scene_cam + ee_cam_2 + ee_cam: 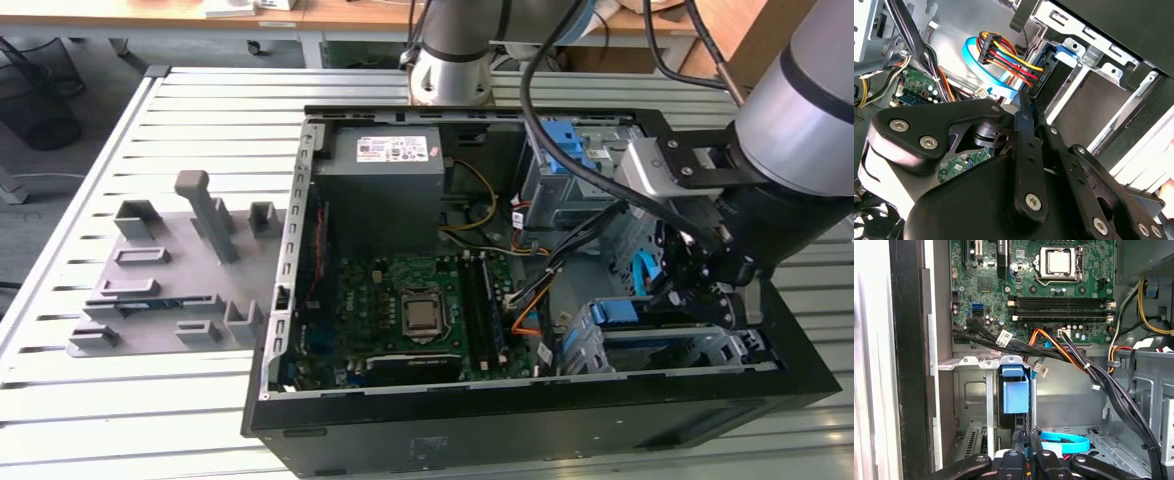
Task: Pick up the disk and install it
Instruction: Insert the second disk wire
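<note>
I'm seeing the black gripper [1026, 447] reaching into the open black computer case [400, 440], fingers pressed together, the blue-bracketed disk [1015, 395] sitting in the silver metal drive cage [971, 390] just beyond its fingertips

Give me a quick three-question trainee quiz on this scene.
1. True or false: the gripper is inside the computer case.
2. What lies on the table on the exterior view's left of the case? A) grey fixture tray B) keyboard C) monitor
3. Fill in: the bracket of the disk, just ahead of the gripper, is coloured ___.
Key: 1 true; 2 A; 3 blue.
</note>
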`<state>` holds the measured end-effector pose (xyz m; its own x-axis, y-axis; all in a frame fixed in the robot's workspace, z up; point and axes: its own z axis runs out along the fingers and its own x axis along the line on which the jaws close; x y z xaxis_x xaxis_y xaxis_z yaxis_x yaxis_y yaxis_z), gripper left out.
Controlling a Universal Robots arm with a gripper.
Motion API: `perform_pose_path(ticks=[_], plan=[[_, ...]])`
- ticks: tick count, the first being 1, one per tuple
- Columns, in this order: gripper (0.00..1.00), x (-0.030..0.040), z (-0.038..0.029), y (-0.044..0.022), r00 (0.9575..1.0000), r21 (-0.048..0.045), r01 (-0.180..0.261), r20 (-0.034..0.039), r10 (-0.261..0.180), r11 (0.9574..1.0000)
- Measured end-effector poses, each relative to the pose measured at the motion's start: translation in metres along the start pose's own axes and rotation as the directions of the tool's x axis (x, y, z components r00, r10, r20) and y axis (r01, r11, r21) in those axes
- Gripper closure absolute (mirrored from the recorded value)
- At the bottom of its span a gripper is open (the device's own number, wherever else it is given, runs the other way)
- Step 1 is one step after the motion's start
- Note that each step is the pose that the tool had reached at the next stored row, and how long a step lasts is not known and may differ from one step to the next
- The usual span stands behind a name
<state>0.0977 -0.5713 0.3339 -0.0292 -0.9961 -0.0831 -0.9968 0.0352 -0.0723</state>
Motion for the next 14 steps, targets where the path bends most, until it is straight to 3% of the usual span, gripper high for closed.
perform_pose_path(ticks=[14], plan=[[0.84,0.0009,0.0045,0.0003,1.0000,-0.0001,0.000,0.0011,0.000,1.0000]])
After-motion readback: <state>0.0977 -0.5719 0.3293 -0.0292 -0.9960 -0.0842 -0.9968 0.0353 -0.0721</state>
